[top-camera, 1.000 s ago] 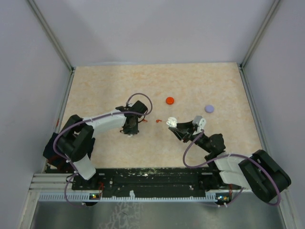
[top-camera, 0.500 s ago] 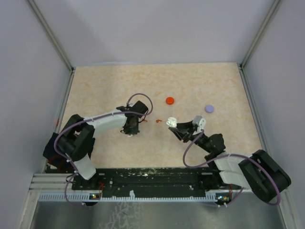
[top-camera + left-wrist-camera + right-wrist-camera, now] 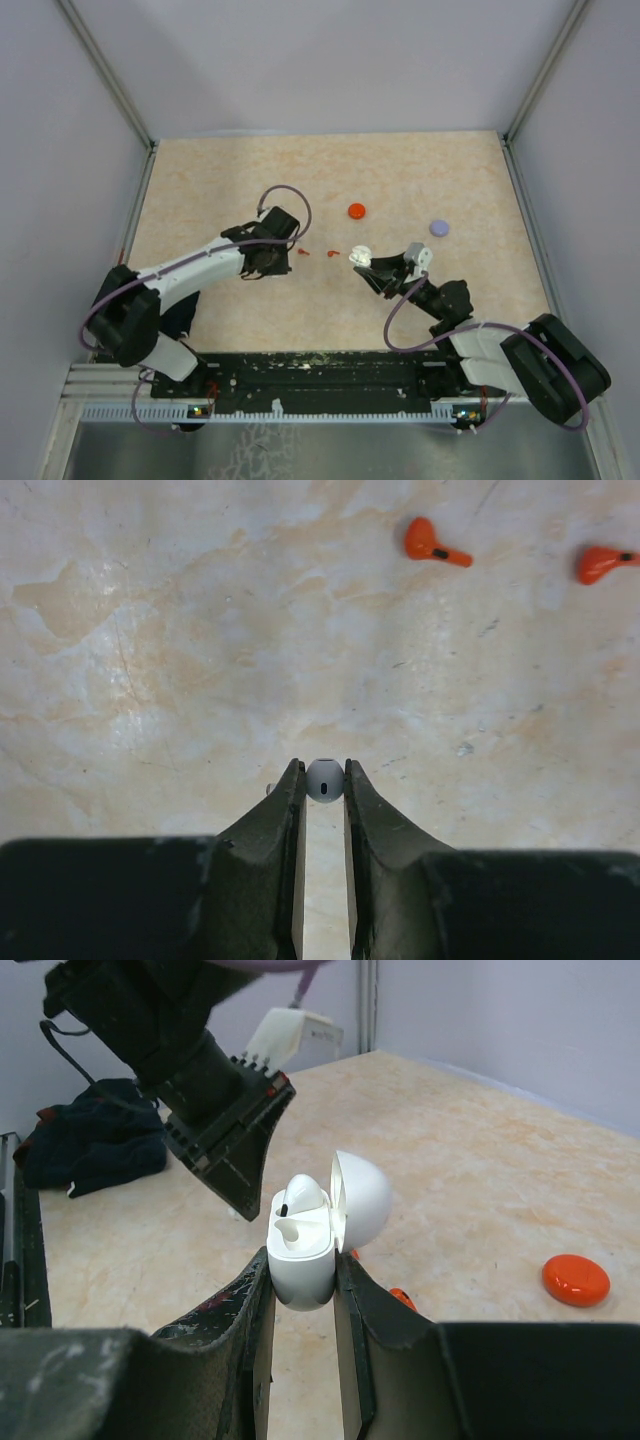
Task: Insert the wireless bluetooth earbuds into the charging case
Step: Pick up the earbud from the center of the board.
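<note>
My left gripper [image 3: 325, 777] is shut on a pale whitish earbud [image 3: 325, 780], pinched by its head above the table. In the top view it [image 3: 255, 269] sits left of centre. Two red earbuds [image 3: 432, 543] [image 3: 603, 562] lie on the table ahead of it, also seen from above [image 3: 303, 253] [image 3: 330, 253]. My right gripper [image 3: 300, 1275] is shut on the white charging case [image 3: 300, 1255], which it holds upright with the lid [image 3: 362, 1198] open. One white earbud [image 3: 305, 1192] sits in a slot and the other slot [image 3: 295, 1228] is empty. The case [image 3: 361, 256] is right of the red earbuds.
A red disc [image 3: 356, 211] and a purple disc [image 3: 438, 228] lie farther back on the table; the red disc also shows in the right wrist view [image 3: 575, 1280]. The left arm's fingers [image 3: 225, 1145] loom just behind the case. Metal frame posts stand at the corners.
My left arm has risen a little and its elbow has swung outward, with the pale earbud held in it. The right arm and the case have not moved.
</note>
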### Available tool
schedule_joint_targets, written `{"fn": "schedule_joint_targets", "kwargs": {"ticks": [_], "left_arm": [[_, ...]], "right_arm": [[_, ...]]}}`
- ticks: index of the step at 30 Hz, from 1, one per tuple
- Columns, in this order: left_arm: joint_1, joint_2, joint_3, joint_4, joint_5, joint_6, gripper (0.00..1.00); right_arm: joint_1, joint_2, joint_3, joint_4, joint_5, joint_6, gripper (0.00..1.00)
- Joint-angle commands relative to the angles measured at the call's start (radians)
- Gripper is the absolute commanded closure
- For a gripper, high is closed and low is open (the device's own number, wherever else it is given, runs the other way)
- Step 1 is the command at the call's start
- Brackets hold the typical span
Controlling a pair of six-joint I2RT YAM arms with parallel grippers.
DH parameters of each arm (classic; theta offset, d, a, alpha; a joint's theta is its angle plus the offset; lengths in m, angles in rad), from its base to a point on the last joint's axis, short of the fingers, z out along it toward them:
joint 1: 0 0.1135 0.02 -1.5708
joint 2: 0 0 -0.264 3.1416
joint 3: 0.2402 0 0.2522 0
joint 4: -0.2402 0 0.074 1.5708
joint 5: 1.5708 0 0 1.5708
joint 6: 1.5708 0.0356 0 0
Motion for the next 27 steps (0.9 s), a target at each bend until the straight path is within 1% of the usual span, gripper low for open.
{"fn": "schedule_joint_targets", "kwargs": {"ticks": [1, 7, 10, 14, 19, 22, 24, 27], "left_arm": [[-0.004, -0.125, -0.040, 0.120, 0.077, 0.002, 0.93], [-0.004, -0.276, -0.102, 0.299, 0.222, 0.031, 0.94], [-0.004, -0.348, -0.137, 0.402, 0.294, 0.037, 0.97], [-0.006, -0.414, -0.166, 0.510, 0.378, 0.002, 0.99], [-0.027, -0.454, -0.223, 0.686, 0.466, -0.071, 1.00], [-0.072, -0.452, -0.236, 0.789, 0.481, -0.094, 0.99], [-0.103, -0.438, -0.229, 0.836, 0.483, -0.101, 0.97], [-0.151, -0.415, -0.230, 0.913, 0.470, -0.109, 0.97]], "right_arm": [[0.010, -0.008, 0.031, 0.041, -0.006, 0.001, 1.00], [0.010, 0.008, 0.032, 0.053, -0.008, 0.002, 1.00], [0.010, 0.017, 0.032, 0.058, -0.011, 0.003, 1.00], [0.010, 0.027, 0.034, 0.067, -0.014, 0.006, 1.00], [0.027, 0.043, 0.038, 0.066, -0.007, -0.014, 1.00], [0.037, 0.057, 0.040, 0.079, -0.006, -0.023, 1.00], [0.041, 0.066, 0.037, 0.098, -0.003, -0.025, 1.00], [0.042, 0.071, 0.029, 0.131, -0.001, -0.022, 1.00]]}}
